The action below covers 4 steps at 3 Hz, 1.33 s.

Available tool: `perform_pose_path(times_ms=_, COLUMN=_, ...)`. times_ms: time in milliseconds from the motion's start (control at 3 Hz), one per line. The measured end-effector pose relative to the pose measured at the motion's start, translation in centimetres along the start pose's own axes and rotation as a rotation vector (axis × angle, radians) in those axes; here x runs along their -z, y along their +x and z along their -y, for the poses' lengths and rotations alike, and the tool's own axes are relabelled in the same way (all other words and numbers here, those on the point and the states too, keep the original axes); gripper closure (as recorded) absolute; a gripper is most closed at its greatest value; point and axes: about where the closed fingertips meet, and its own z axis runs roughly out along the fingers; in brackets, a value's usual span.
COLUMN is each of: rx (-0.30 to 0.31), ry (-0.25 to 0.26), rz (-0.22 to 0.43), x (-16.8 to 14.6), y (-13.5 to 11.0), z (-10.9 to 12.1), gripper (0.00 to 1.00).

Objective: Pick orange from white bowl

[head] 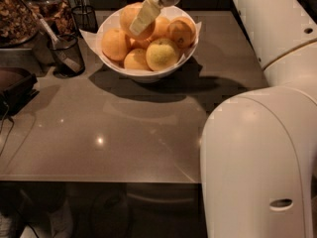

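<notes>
The white bowl stands at the back of the brown table and holds several oranges. My gripper reaches down into it from the top of the camera view. One pale finger lies across the front of the large deep-orange orange at the bowl's back left; the other finger is hidden behind the fruit. The gripper is shut on this orange, which sits higher than the other fruit, its top above the back rim.
A yellow-green fruit lies at the bowl's front. Black wire-mesh cups stand to the bowl's left, with jars of dry food behind. My white arm fills the right side. The table's front edge runs below.
</notes>
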Motion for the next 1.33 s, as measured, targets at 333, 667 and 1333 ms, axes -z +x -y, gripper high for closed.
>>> perform_pose_path(times_ms=333, rx=0.010, ry=-0.004, rz=-0.001, x=-0.5, y=-0.3, z=-0.1, gripper=1.00)
perform_pose_path(times_ms=667, rx=0.010, ry=-0.004, rz=-0.001, x=-0.5, y=-0.3, z=-0.1, gripper=1.00)
perform_pose_path(times_ms=1333, rx=-0.005, ry=0.004, rz=0.106, x=4.5, y=-2.1, z=-3.9, gripper=1.00)
